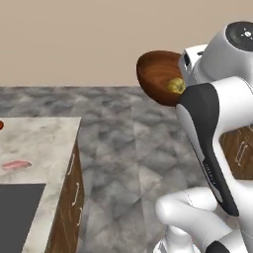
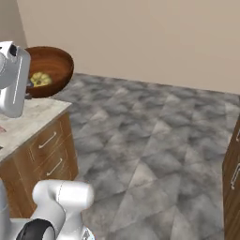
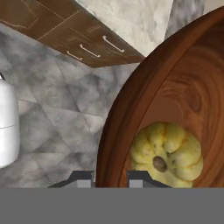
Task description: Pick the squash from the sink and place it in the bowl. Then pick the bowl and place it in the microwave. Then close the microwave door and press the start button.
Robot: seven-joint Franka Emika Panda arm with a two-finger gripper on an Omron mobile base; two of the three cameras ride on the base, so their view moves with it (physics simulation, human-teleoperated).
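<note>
the squash (image 3: 166,151) lies in the bowl (image 3: 131,96), whose rim sits between the claw (image 3: 110,178) tips, above the floor (image 2: 154,140).

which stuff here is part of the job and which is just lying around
Part of the job:
- bowl, lifted in the air, its rim pinched in the gripper
- squash, resting inside the bowl

Just lying about:
- pink item on the marble counter
- drawer cabinets

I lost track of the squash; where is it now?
The squash lies inside the bowl, which the hand grips by the rim, tilted, up in the air by the counter.
</note>
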